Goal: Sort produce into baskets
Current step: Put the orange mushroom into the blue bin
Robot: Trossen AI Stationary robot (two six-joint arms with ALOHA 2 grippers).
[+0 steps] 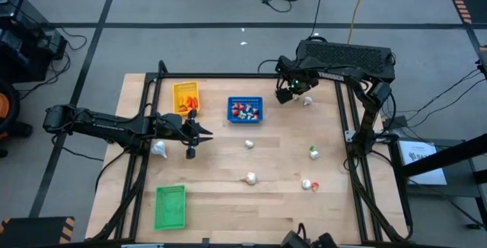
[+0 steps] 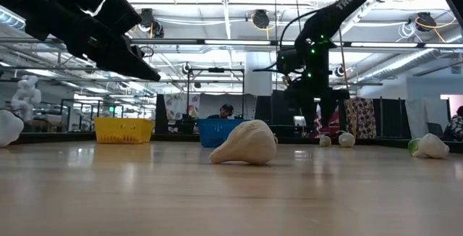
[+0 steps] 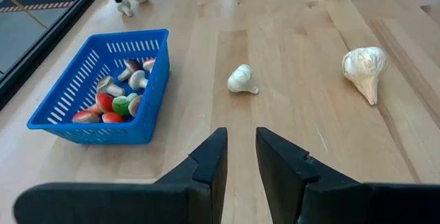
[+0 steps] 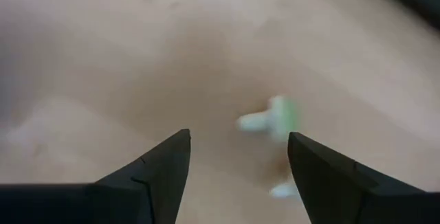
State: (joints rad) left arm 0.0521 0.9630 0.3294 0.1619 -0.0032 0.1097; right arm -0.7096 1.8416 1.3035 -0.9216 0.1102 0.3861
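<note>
From the low view we get one garlic bulb (image 2: 246,144) lying large on the table (image 2: 231,192), with the yellow basket (image 2: 124,129) and blue basket (image 2: 219,131) behind it; contents are hidden by their walls at this height. The green basket isn't in that view.

The high view fills that in: green basket (image 1: 170,207) sits at the near left corner of the table and looks empty. Yellow basket (image 1: 186,97) holds orange carrot pieces (image 1: 190,102). Blue basket (image 1: 245,109) holds red-and-white pieces.

Only the left wrist view resolves the blue basket's load: red-and-white mushroom-like pieces (image 3: 113,100) with one green bit among them. It also shows two loose garlic bulbs (image 3: 242,80) on bare wood beyond the basket.

Left gripper (image 3: 239,162) hovers just in front of the blue basket, fingers close together with a narrow gap, nothing between them. In the high view it sits (image 1: 199,132) near the yellow basket, with a whitish piece (image 1: 159,148) on the table beside the arm.

Right gripper (image 4: 237,159) is at the far right of the table, jaws spread wide and empty. Its wrist view shows a blurred white-and-green piece (image 4: 271,119) on the table beyond the fingers, not touching them. High view puts that gripper (image 1: 291,88) just beside a small white piece (image 1: 308,101).

More loose produce (image 1: 313,152) lies scattered mid-table and right.
</note>
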